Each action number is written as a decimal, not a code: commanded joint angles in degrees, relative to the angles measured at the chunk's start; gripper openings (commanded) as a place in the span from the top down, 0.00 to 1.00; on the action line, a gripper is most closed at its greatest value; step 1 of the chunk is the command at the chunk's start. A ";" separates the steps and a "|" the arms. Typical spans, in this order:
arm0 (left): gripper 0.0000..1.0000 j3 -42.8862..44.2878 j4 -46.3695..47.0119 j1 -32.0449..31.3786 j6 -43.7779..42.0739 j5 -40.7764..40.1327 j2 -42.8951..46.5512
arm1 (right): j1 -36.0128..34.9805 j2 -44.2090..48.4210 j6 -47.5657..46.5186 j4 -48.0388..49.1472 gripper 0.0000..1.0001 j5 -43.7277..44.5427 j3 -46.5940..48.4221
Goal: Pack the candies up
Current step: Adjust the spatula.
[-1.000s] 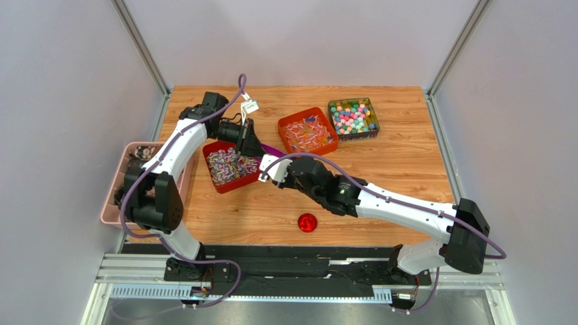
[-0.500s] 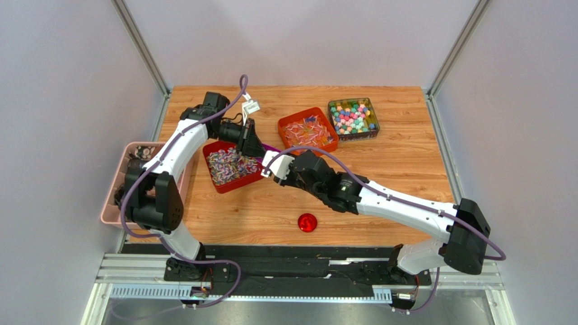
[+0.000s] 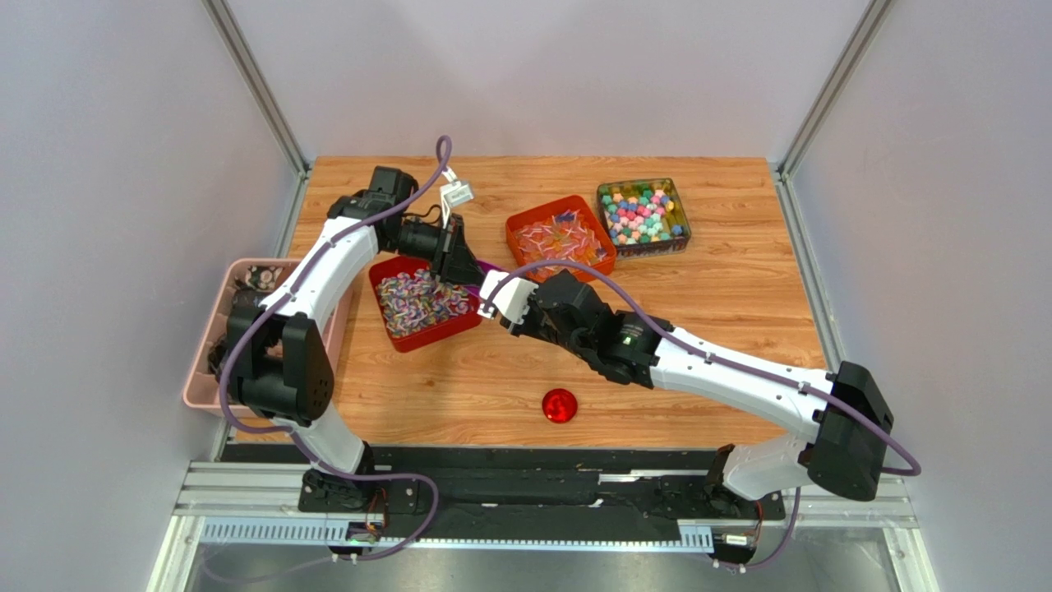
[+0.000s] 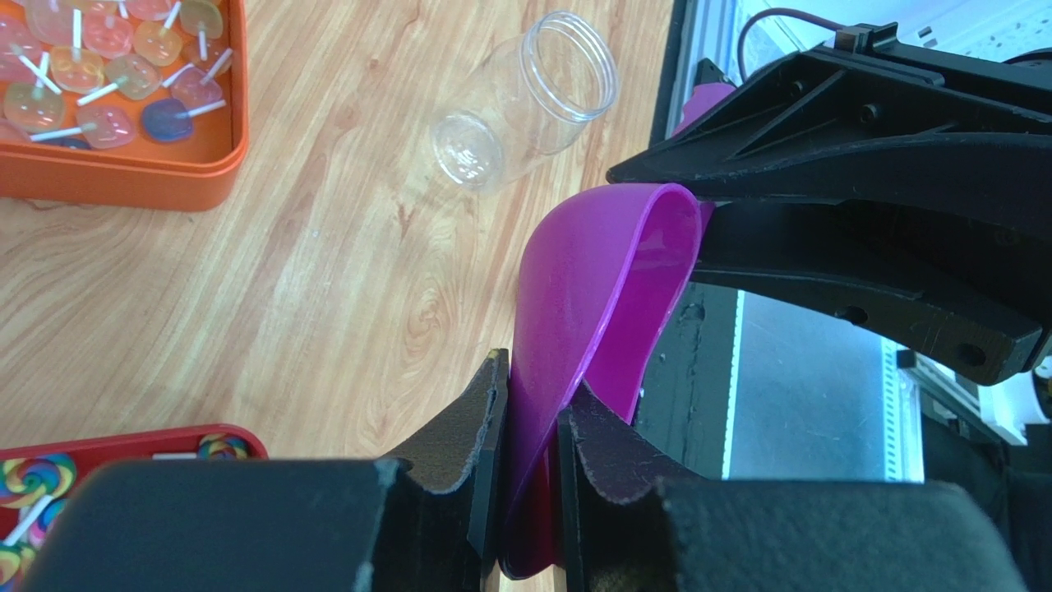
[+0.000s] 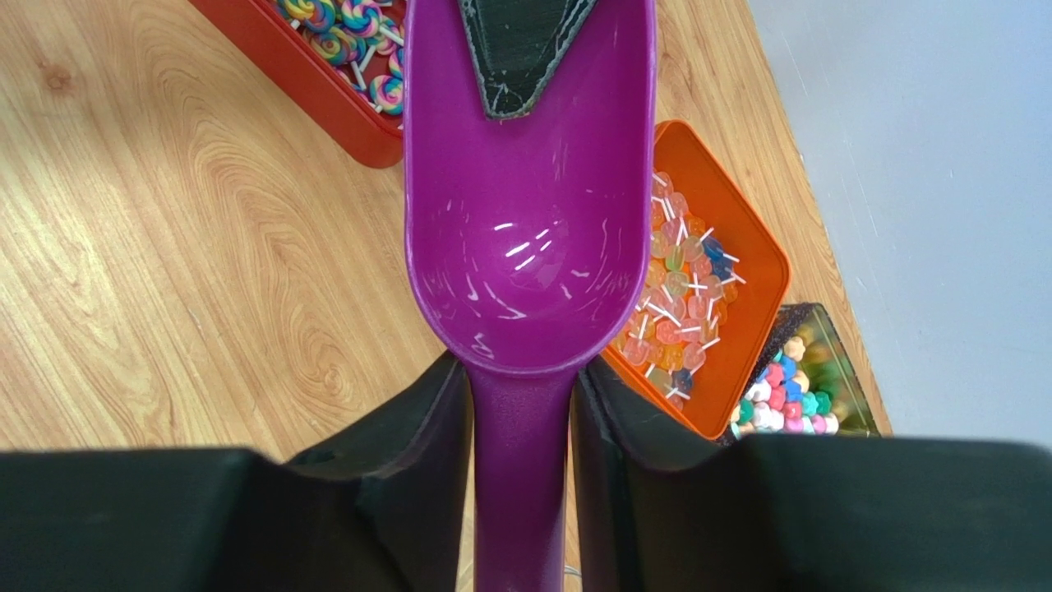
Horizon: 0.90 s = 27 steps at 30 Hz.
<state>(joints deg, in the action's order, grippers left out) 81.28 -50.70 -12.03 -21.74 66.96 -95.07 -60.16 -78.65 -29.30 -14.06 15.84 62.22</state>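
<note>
The candies (image 3: 417,302) are seen as a heap of tiny sweets in mixed purple, white, pink and blue. A red tray (image 3: 438,336) near the left edge of the worktop (image 3: 741,296) is filled by them. Just beside the tray's right side, a purple scoop (image 5: 531,247) is held by both hands. Its rim is pinched by the left hand (image 4: 534,389), and its handle is clamped by the right hand (image 5: 521,382).

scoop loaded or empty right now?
Empty. In the right wrist view the scoop shows a bare, shiny purple bowl with nothing inside.
</note>
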 commanded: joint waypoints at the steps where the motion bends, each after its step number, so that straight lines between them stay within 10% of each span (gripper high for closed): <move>1: 1.00 -0.24 0.25 -1.06 -1.47 -0.60 0.76 | 0.48 2.63 0.82 4.92 0.75 1.57 3.61; 6: 1.00 -0.24 0.33 -1.15 -1.38 -0.43 0.67 | 0.48 2.10 0.56 5.10 1.00 1.74 3.53; 11: 0.99 0.02 0.25 -1.15 -1.12 -0.69 0.41 | 0.48 2.01 0.47 4.84 1.00 1.57 3.61; 16: 0.54 2.65 -2.55 -0.89 -1.90 -1.65 0.23 | 0.48 2.19 -0.49 3.26 1.00 1.65 4.14; 27: 0.04 9.43 -7.58 6.05 -3.76 -6.65 -0.82 | 0.83 -0.97 -2.96 -2.89 1.00 2.01 7.56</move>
<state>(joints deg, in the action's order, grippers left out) 88.79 -56.58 -8.54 -24.27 62.96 -95.09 -59.68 -78.72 -30.55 -15.88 17.02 65.06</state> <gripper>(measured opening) 0.869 0.308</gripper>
